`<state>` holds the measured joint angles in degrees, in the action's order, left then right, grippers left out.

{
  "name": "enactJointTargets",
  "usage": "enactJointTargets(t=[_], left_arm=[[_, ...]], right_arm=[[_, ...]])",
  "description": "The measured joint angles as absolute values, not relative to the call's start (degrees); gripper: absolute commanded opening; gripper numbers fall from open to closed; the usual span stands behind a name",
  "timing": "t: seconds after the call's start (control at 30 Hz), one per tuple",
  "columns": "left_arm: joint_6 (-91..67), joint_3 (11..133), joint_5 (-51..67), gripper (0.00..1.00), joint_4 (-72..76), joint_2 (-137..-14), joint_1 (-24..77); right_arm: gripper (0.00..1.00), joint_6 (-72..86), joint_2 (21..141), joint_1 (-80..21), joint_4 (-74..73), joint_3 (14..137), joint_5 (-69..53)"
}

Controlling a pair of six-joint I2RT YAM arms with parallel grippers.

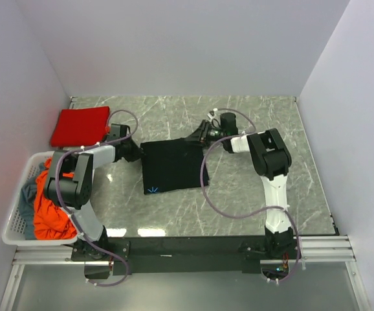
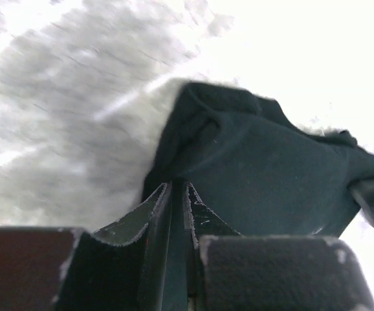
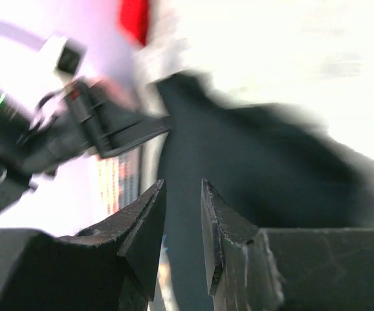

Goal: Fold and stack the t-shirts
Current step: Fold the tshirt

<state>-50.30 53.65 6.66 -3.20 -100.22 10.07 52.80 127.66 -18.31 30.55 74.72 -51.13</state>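
Note:
A large black t-shirt [image 1: 171, 165] lies folded into a rough square at the middle of the table. My left gripper [image 1: 135, 150] sits at its left edge. In the left wrist view its jaws [image 2: 177, 184] are nearly together, with dark cloth of the black t-shirt [image 2: 264, 168] pinched between them. My right gripper [image 1: 200, 134] is at the shirt's far right corner. Its jaws [image 3: 182, 184] are part open over the black cloth [image 3: 258, 162]. A bright red t-shirt [image 1: 80, 125] lies folded at the back left. An orange-red t-shirt [image 1: 48, 214] and a grey-blue one [image 1: 30, 191] are heaped in the basket.
The white perforated basket [image 1: 15, 220] stands at the left edge, beside the left arm's base. White walls close the table on three sides. The right wrist view is blurred and shows the left arm [image 3: 57, 136] just across the shirt.

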Motion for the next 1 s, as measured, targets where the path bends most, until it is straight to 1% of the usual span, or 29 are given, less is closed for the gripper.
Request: enactJointTargets(t=[0.1, 0.13, 0.27, 0.37, 0.47, 0.5, 0.57, 0.6, 0.67, 0.7, 0.77, 0.9, 0.93, 1.0], left_arm=[[-50.8, 53.1, 8.4, 0.19, -1.3, -101.2, 7.9], [-51.0, 52.8, 8.8, 0.19, -0.5, -101.3, 7.6], [-51.8, 52.0, 10.3, 0.21, 1.5, -101.7, 6.9], [-51.9, 52.0, 10.6, 0.26, 1.2, -101.4, 6.8], [-51.3, 52.1, 9.6, 0.35, -1.5, -99.5, 6.8], [-50.8, 52.2, 8.9, 0.41, -3.4, -98.1, 6.7], [-49.7, 52.4, 7.4, 0.48, -6.9, -95.0, 6.5], [-49.0, 52.7, 6.6, 0.55, -8.9, -92.8, 6.5], [-47.8, 53.4, 4.9, 0.62, -12.0, -88.2, 6.5], [-47.0, 53.8, 4.2, 0.71, -13.5, -85.3, 6.5], [-45.5, 53.9, 2.6, 0.78, -15.7, -80.1, 6.4], [-42.4, 53.8, -1.8, 0.98, -20.7, -70.1, 6.5], [-41.5, 53.6, -3.2, 0.99, -22.0, -67.7, 6.4], [-40.4, 53.1, -5.3, 0.99, -24.0, -64.5, 6.4]], right_arm=[[0.36, 56.5, 133.3, -15.4, 32.3, 75.0, -50.6], [0.36, 58.8, 134.5, -14.5, 34.4, 74.7, -52.2], [0.36, 63.1, 134.9, -12.4, 39.8, 73.7, -52.8], [0.36, 63.6, 134.1, -11.8, 41.1, 71.6, -52.7], [0.36, 61.3, 130.1, -11.8, 37.7, 68.6, -52.4], [0.37, 59.7, 127.9, -11.9, 35.8, 67.5, -52.0], [0.39, 56.0, 122.2, -12.3, 30.5, 66.0, -51.1], [0.40, 53.5, 118.8, -12.7, 27.6, 65.5, -50.2], [0.45, 47.5, 111.8, -14.2, 21.0, 65.4, -47.9], [0.46, 44.1, 108.3, -15.6, 17.7, 65.4, -45.6], [0.50, 38.3, 102.8, -19.2, 11.4, 65.6, -41.3], [0.56, 28.2, 95.9, -32.4, 0.1, 66.2, -29.8], [0.57, 26.3, 95.5, -36.2, -2.2, 66.4, -26.8], [0.59, 23.4, 95.4, -42.7, -6.1, 66.5, -21.2]])
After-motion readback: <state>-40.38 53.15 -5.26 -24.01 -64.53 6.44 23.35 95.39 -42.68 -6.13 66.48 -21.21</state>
